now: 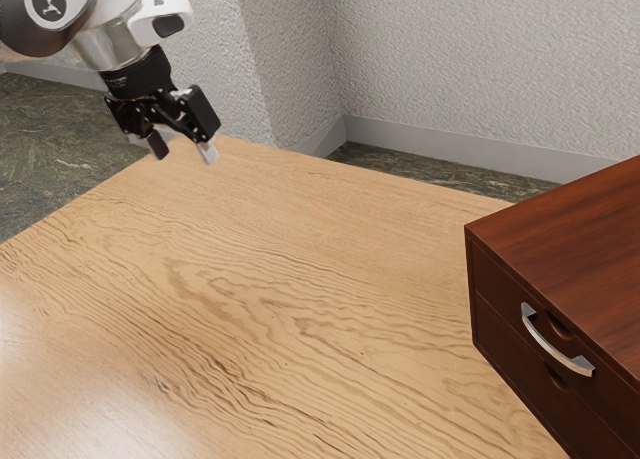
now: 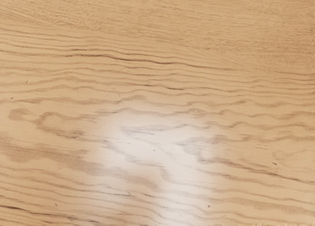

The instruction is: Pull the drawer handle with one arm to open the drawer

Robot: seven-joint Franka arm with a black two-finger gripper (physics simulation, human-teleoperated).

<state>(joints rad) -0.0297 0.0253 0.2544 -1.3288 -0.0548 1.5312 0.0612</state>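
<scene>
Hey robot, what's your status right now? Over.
Gripper open, empty, above table. Drawer handle untouched, far off toward exterior view's right; cabinet front looks flush. Nothing in the way.

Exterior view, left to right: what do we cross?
gripper, open, above the table → bare stretch of table → drawer handle on the dark wood cabinet
</scene>
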